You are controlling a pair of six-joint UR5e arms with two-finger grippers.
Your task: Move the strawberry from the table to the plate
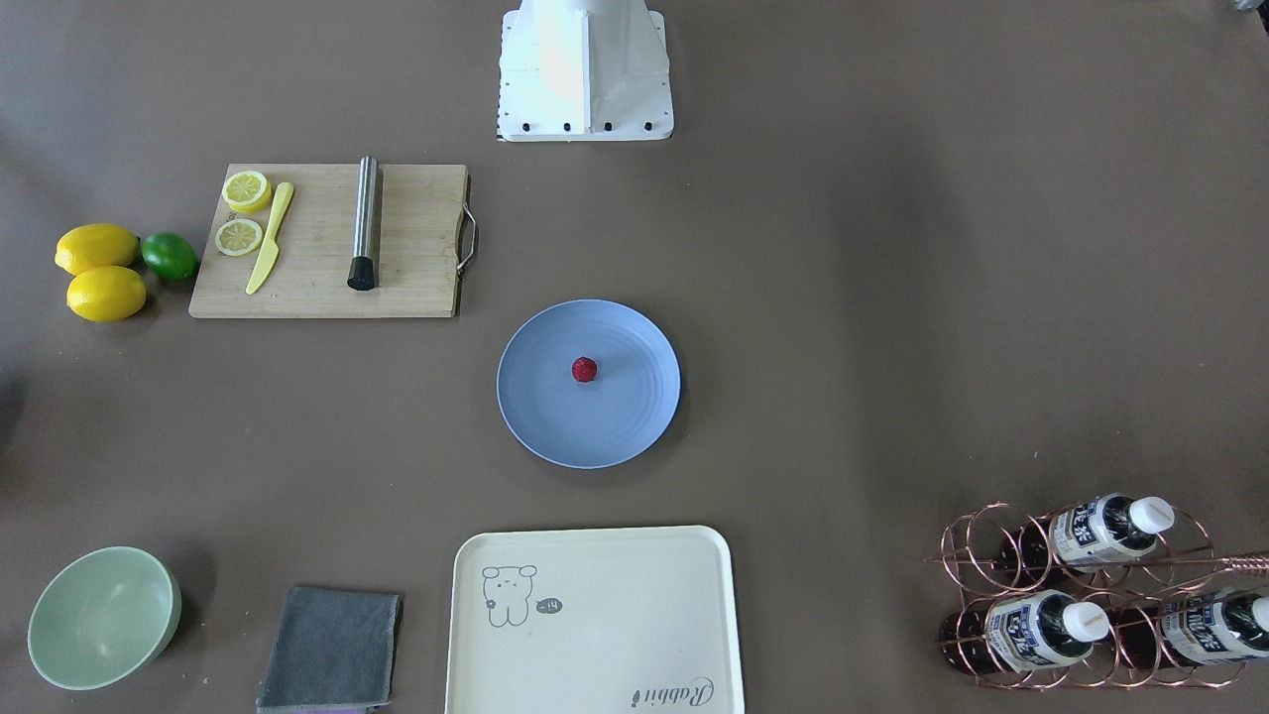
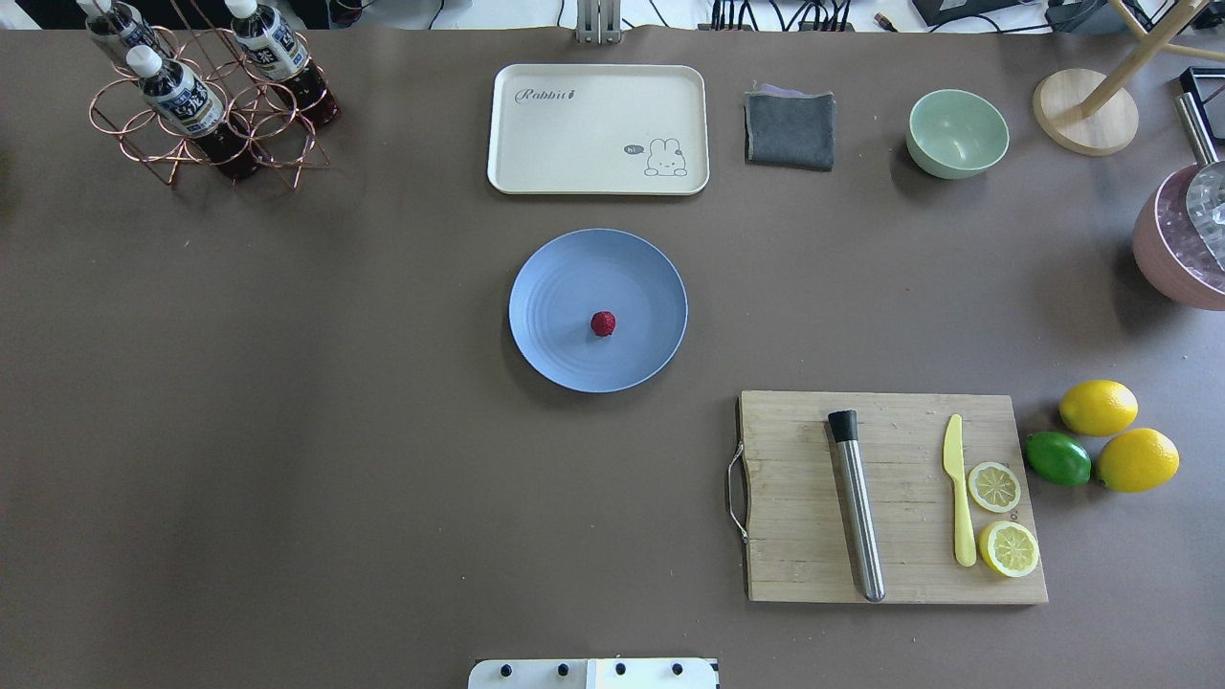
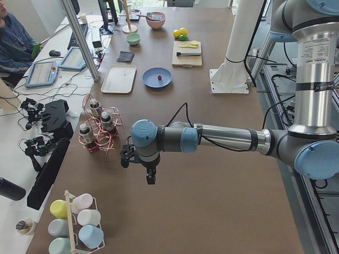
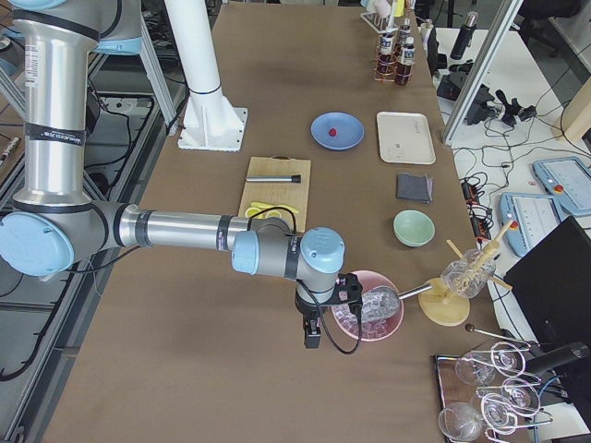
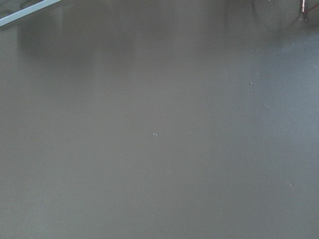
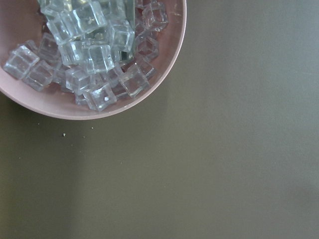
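Observation:
The dark red strawberry [image 1: 584, 369] [image 2: 602, 323] lies near the middle of the round blue plate [image 1: 595, 431] [image 2: 560, 282], which rests on the brown-grey table [image 1: 872, 297]. Neither arm is near it. The left gripper [image 3: 150, 177] hangs over bare table at the left end, beside the copper bottle rack [image 3: 100, 132]. At the table's other end the right gripper [image 4: 312, 334] hangs next to a pink bowl of ice cubes [image 4: 367, 309] [image 6: 75, 55]. Both show only in the side views, so I cannot tell whether they are open or shut.
A wooden cutting board [image 2: 900, 565] carries a steel muddler [image 2: 857, 507], a yellow knife [image 2: 959, 498] and lemon slices. Two lemons [image 2: 1099, 407] and a lime [image 2: 1057, 457] lie beside it. A cream tray [image 2: 598, 129], grey cloth [image 2: 790, 129] and green bowl [image 2: 957, 132] line the far edge.

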